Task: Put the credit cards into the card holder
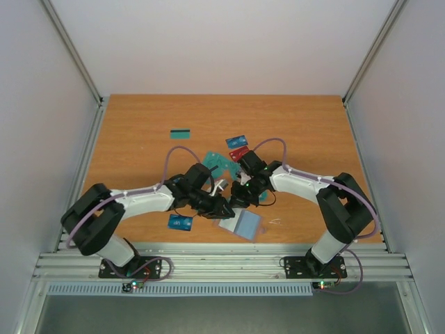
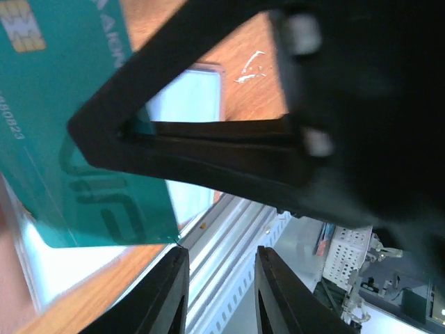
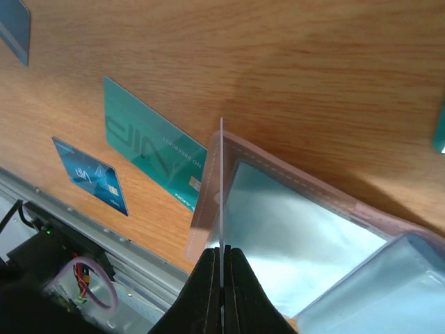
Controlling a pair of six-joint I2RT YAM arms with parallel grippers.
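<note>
By the table's [image 1: 139,125] near edge, my right gripper [image 3: 222,254] is pinching a teal card above the card holder while my left gripper [image 2: 219,257], spread and empty, is hovering just behind the teal card [image 2: 69,139] pointing lengthwise away, seemingly toward the pocket.

The left arm [image 1: 139,202] and right arm [image 1: 309,184] fold inward, elbows out, their tips nearly meeting low over the surface [image 1: 139,125]. The left gripper [image 2: 219,254] has its jaws slightly apart, holding nothing. The right gripper [image 3: 221,249] is pinched tight on a teal card.

Credit cards [image 1: 181,133] on wooden table [image 1: 139,125]
</note>
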